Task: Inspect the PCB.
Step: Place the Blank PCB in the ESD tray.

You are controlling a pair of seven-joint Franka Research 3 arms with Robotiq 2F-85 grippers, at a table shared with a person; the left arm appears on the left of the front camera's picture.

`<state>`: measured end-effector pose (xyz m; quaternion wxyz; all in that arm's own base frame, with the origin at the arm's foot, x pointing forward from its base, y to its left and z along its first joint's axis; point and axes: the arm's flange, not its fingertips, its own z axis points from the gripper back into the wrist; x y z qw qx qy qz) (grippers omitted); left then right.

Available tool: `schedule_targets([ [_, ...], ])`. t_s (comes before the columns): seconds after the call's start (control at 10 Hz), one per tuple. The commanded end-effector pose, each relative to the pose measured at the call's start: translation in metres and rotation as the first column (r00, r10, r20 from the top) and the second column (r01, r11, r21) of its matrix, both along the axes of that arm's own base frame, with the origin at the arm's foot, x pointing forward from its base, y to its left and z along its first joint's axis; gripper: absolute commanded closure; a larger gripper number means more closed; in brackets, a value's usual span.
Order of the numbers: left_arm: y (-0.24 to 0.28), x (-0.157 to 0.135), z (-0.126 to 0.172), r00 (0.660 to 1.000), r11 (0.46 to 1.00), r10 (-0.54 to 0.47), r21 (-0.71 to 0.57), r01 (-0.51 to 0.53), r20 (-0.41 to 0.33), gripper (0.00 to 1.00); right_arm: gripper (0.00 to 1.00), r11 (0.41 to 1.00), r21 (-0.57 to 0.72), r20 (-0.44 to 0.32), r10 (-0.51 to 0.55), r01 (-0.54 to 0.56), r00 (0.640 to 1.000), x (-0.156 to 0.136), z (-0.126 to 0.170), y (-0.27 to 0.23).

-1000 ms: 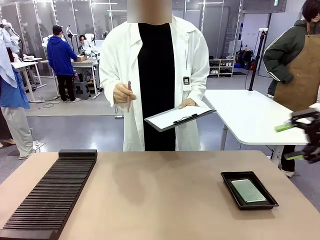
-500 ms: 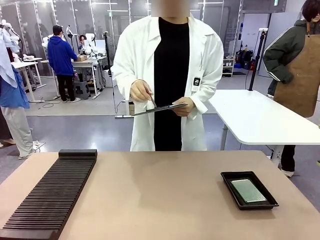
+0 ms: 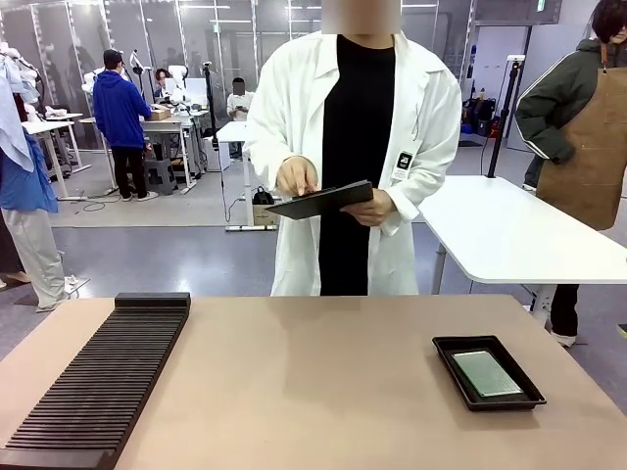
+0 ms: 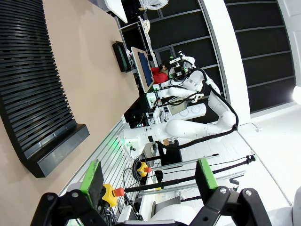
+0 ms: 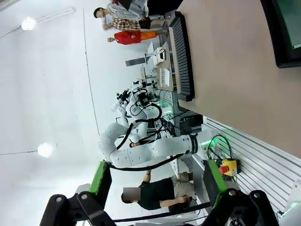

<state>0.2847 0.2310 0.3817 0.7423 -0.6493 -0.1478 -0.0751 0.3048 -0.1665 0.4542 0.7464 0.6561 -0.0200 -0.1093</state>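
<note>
The PCB (image 3: 486,373), a pale grey-green board, lies flat inside a shallow black tray (image 3: 446,349) on the right of the table. The right wrist view catches the PCB (image 5: 292,19) in the tray (image 5: 275,44) at the top right corner, far from my right gripper (image 5: 156,183), which is open and holds nothing. My left gripper (image 4: 148,176) is open as well, pointing off past the table edge, with nothing between its green pads (image 4: 92,176). The tray (image 4: 120,56) is small and distant in that view.
A long black slotted rack (image 3: 103,382) runs along the table's left side. A person in a white coat (image 3: 294,147) stands at the far edge, one hand on a clipboard (image 3: 323,201). A white table (image 3: 519,235) stands behind on the right.
My right gripper, seen at the picture's right edge a second ago, has left the front view. The person has stepped to the right and tilted the clipboard up toward himself, hand now on it.
</note>
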Motion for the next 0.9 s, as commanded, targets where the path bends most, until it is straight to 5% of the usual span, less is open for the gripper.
schedule_targets([
  [0.0, -0.0017, -0.0041, 0.0042, 1.0, 1.0, -0.007, 0.008, 0.007, -0.014, 0.0, 0.0, 1.0, -0.009, -0.015, 0.003, -0.003, 1.0, -0.0029, 0.0079, 0.0011],
  [0.8, -0.0017, -0.0041, 0.0042, 1.0, 1.0, -0.007, 0.008, 0.007, -0.014, 0.0, 0.0, 1.0, -0.009, -0.015, 0.003, -0.003, 1.0, -0.0029, 0.0079, 0.0011],
])
